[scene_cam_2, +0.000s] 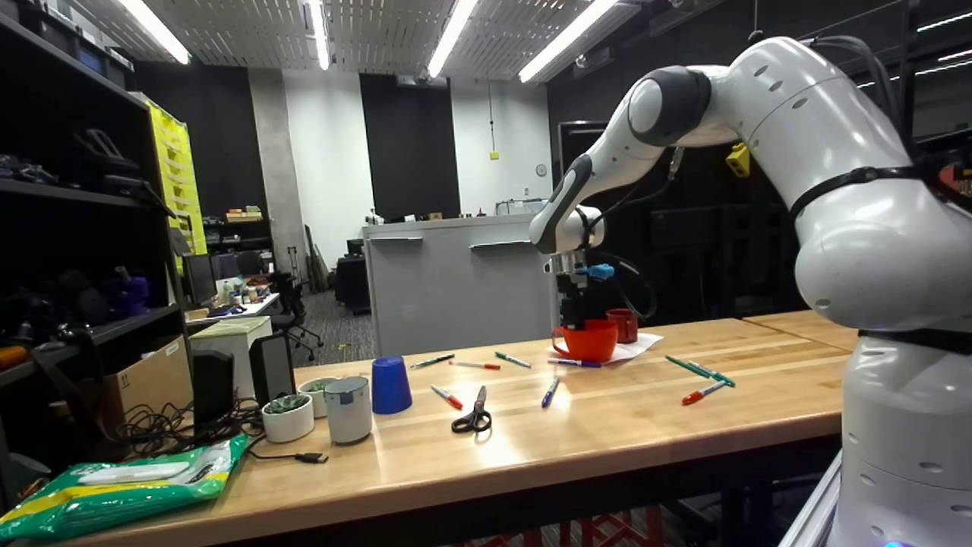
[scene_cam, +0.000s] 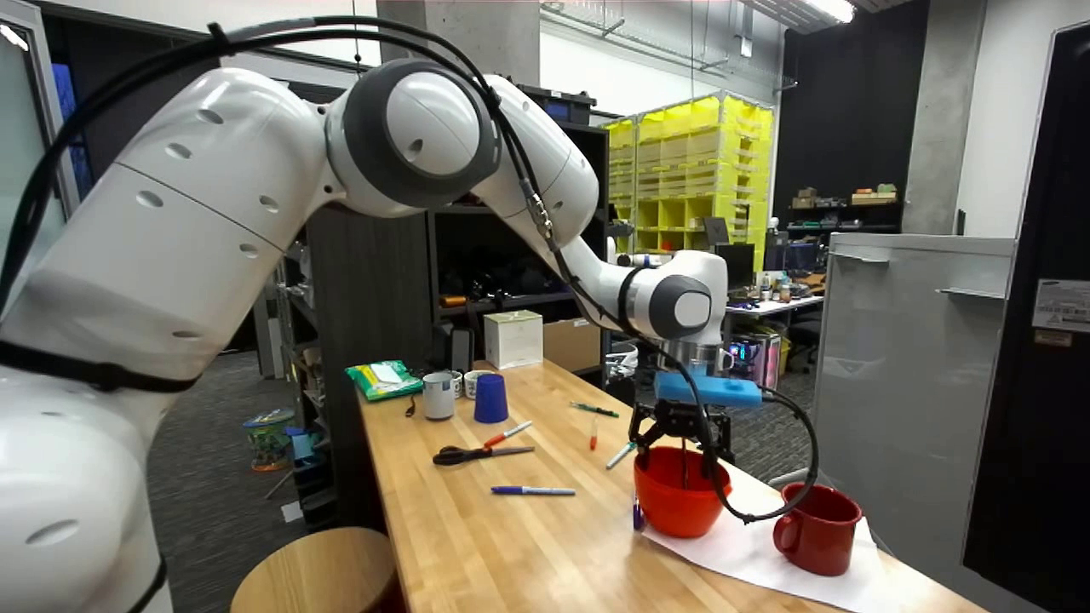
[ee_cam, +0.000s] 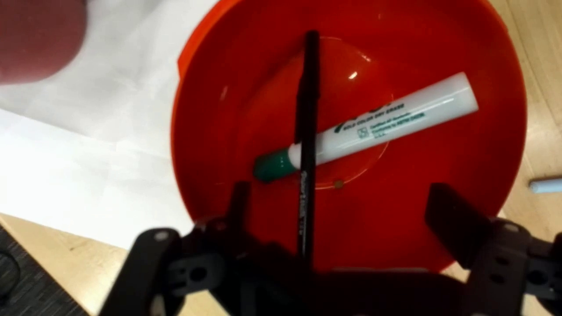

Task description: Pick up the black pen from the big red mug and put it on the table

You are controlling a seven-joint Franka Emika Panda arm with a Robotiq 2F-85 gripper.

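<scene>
Claw (ee_cam: 339,195) is spread wide, black pen (ee_cam: 308,151) seen in the gap, down in the big red mug (ee_cam: 219,109). Pen's crossed over a green-capped marker (ee_cam: 369,133) though, so if closed too deep, both could get pinched.

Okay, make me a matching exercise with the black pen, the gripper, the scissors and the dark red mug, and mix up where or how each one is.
Things
1. black pen
2. gripper
3. black-handled scissors
4. dark red mug

Places or states
A. on the white paper
B. crossing over the green-capped dry-erase marker
C. lying directly on the wooden table
D. open, at the mouth of the big red mug

Pairs: 1-B, 2-D, 3-C, 4-A
</scene>
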